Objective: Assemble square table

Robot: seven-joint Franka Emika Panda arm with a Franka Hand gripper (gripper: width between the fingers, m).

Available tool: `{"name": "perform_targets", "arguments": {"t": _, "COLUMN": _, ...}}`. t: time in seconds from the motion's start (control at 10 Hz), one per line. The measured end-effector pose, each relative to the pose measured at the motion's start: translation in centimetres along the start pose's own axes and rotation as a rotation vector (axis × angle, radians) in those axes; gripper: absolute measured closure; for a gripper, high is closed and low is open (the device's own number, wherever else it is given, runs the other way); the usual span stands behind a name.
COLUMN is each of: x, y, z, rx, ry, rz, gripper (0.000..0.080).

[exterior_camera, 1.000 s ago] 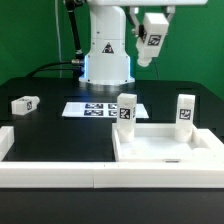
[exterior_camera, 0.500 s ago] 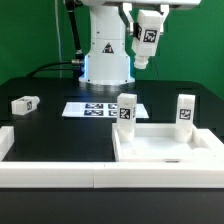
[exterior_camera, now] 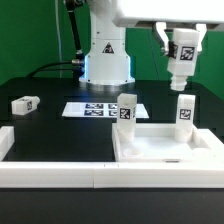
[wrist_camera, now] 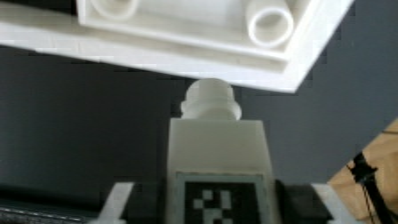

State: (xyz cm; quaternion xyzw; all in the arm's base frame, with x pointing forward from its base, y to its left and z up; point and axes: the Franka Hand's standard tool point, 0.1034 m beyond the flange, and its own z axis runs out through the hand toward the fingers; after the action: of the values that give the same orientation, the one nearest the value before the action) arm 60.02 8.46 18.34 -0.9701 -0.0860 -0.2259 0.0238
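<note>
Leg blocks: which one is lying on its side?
The lone leg block on the black table at the exterior view's left. Two others stand upright on the square top; a fourth hangs in the air.

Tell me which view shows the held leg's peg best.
The wrist view: the held leg is large in frame, its rounded peg close and clear. The exterior view shows the whole leg up in the air, its peg small at the lower end.

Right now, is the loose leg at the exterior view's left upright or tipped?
Tipped: the leg lies on its side on the black table, wider than tall.
</note>
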Motion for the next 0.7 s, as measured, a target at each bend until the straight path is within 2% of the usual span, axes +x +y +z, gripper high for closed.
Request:
{"name": "perform_targets", "arguments": {"t": 0.5, "x": -0.1, "y": 0.3, "z": 0.2, "rx": -0.003, "ry": -0.001, "rz": -0.001, "gripper": 0.0514}}
{"name": "perform_targets", "arguments": {"t": 0.7, "x": -0.5, "y": 1.3, "z": 1.3, "rx": -0.007, "ry": -0.023, "rz": 0.001, "gripper": 0.0514}}
